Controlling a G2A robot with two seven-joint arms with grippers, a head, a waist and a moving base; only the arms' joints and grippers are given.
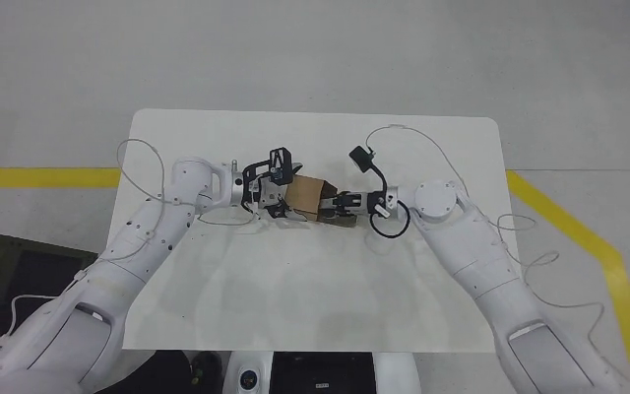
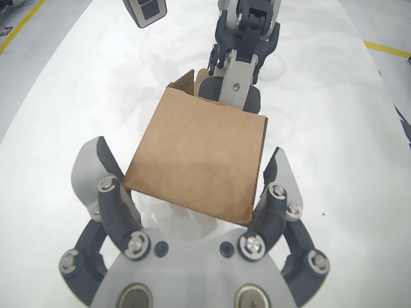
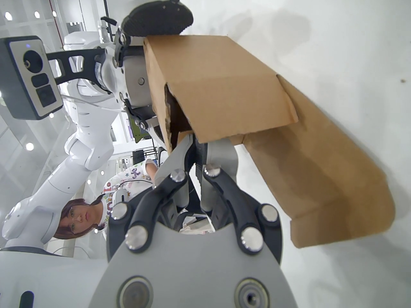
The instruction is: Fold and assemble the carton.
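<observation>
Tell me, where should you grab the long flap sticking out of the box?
Probably the free end of the flap, by its bent lip, coming from the right arm's side. Its other end is hinged to the carton, whose body the right tool holds, so only that end is open to pinch.

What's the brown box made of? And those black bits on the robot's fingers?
The carton looks like plain brown cardboard: matt and slightly fibrous, with sharp fold creases and rough cut edges. The black finger pads seem to be rubber, or something similar: their surface is dull and finely bumpy.
</observation>
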